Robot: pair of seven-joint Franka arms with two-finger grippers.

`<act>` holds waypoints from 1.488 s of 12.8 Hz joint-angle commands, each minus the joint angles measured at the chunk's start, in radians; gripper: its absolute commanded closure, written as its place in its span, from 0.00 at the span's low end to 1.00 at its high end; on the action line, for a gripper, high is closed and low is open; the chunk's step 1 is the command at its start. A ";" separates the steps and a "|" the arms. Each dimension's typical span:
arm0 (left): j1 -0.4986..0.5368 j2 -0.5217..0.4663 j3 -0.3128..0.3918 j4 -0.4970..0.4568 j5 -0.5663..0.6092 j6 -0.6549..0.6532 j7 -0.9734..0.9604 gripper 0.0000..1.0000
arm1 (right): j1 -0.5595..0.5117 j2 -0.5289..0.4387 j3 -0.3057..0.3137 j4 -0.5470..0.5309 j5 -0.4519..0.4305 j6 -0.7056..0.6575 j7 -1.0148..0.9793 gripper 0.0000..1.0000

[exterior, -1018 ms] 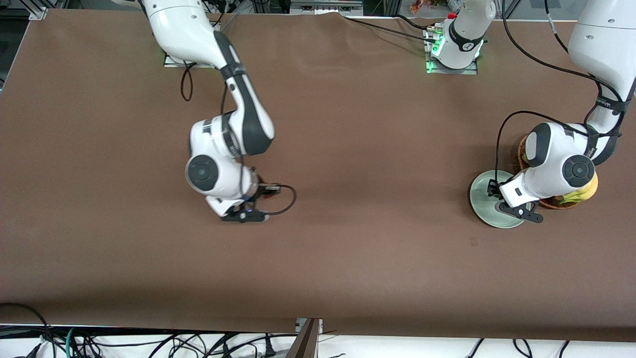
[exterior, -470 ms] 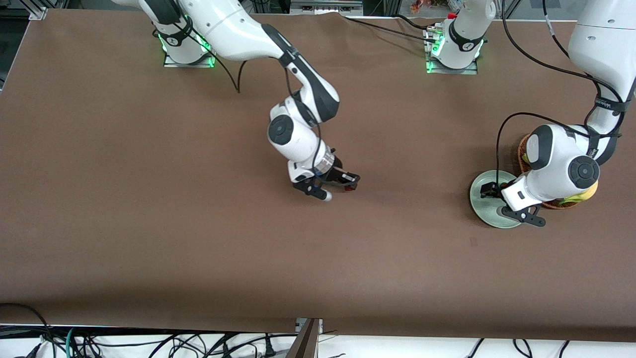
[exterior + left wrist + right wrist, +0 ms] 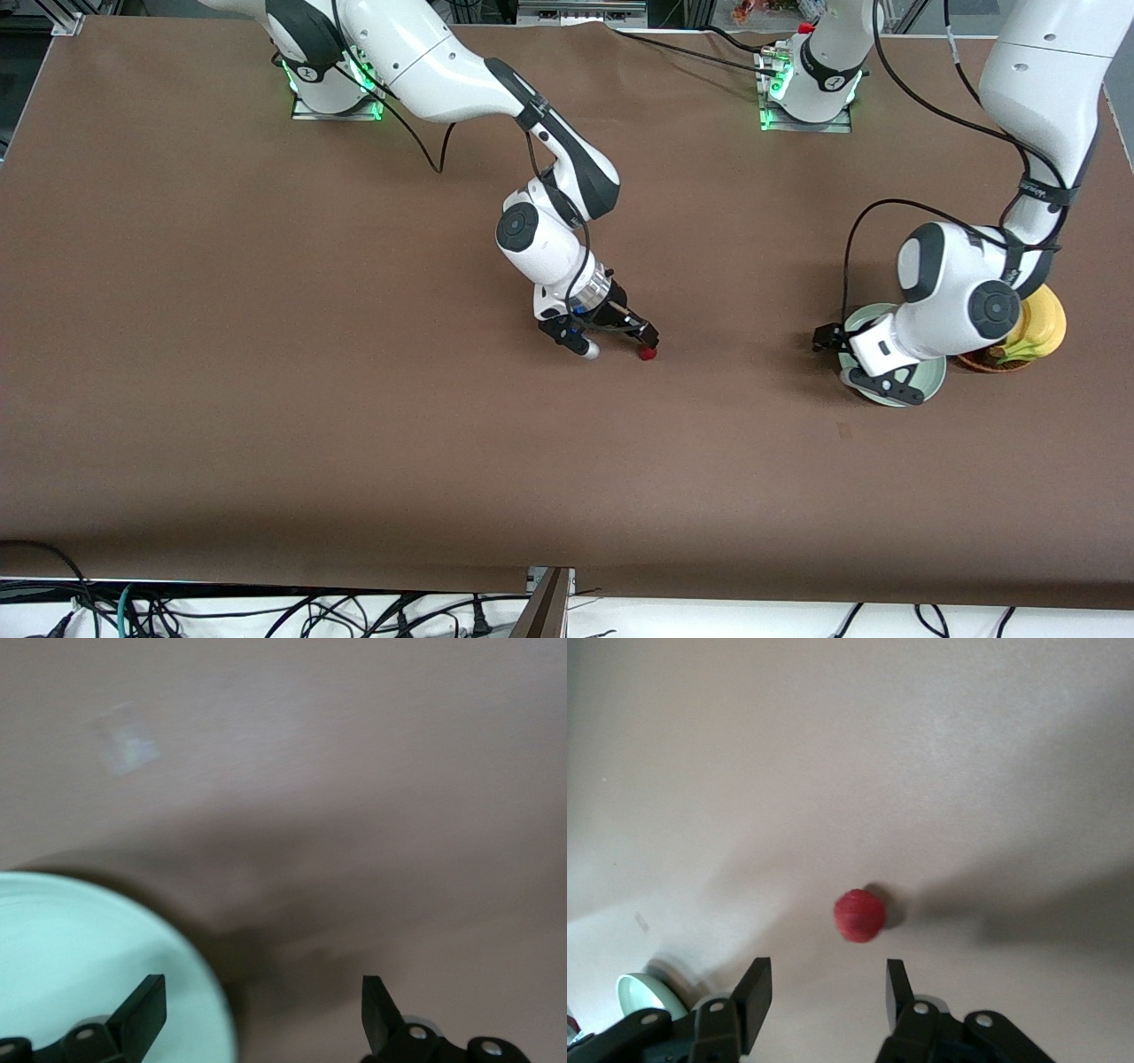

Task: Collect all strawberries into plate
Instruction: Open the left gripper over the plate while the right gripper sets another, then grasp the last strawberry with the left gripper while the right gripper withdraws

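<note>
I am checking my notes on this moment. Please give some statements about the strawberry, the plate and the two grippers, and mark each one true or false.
1. The right gripper grips a strawberry. False: its fingers are open and the berry is free in front of them.
2. The left gripper is open, over the edge of the plate. True.
3. The plate sits at the left arm's end of the table. True.
4. The berry visible by the right gripper is in the plate. False: it is near the table's middle.
</note>
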 commanded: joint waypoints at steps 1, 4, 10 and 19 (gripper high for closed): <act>-0.038 -0.009 -0.022 0.008 -0.023 -0.022 -0.050 0.00 | -0.008 -0.007 0.007 0.013 0.012 -0.013 0.001 0.34; -0.089 -0.007 -0.053 0.013 -0.014 -0.004 -0.149 0.00 | -0.031 -0.039 -0.020 0.013 -0.012 -0.140 -0.010 0.31; -0.211 0.040 -0.056 0.059 -0.011 0.163 -0.315 0.00 | -0.116 -0.111 -0.062 0.017 -0.100 -0.439 -0.147 0.26; -0.339 0.189 -0.055 0.189 0.176 0.225 -0.490 0.00 | -0.177 -0.263 -0.296 -0.069 -0.270 -0.778 -0.563 0.00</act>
